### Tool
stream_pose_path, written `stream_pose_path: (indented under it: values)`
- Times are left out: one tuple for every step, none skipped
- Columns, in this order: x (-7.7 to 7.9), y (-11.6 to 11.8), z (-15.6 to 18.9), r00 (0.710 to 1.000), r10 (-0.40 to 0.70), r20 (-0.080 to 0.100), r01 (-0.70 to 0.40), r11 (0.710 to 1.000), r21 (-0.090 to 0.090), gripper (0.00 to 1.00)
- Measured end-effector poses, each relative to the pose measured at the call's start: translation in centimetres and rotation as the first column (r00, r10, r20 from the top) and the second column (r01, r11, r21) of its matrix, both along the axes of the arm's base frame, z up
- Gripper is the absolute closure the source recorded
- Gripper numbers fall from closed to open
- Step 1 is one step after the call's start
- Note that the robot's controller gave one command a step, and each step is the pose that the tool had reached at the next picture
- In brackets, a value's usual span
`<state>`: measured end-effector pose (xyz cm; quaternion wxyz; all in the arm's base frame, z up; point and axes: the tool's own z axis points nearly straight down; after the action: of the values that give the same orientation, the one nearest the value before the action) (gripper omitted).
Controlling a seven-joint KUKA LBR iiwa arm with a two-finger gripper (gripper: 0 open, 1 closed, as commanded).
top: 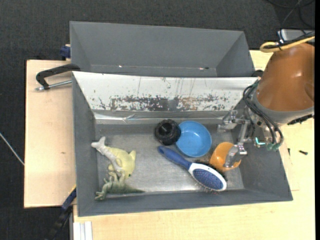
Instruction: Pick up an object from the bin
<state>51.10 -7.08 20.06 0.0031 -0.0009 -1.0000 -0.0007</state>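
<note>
Gripper (236,153) low over orange round thing (220,157), right end of bin (83,149); opening: cannot tell. Centre over it, avoid blue brush (196,170).

Dark floor, pale table.
On my feed, dark speckled carpet (150,4) runs from 9 o'clock round to 1 o'clock, with black cables (274,0) looping over it at 1. A light wooden tabletop (200,224) lies along 6 o'clock.
</note>
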Motion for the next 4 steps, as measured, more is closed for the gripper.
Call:
stream_pose_path:
  values:
    - [0.5, -1.3, -11.2, 0.950, 0.312, 0.010, -0.312, 0.950, -0.002, 0.00]
    - [3.8, 5.3, -12.1, 0.980, 0.197, 0.013, -0.197, 0.980, 0.000, 0.00]
    - [2.7, 11.0, -12.5, 0.979, 0.203, 0.020, -0.203, 0.979, -0.005, 0.00]
    - [2.5, 10.7, -12.4, 0.980, 0.200, 0.010, -0.200, 0.980, -0.005, 1.00]
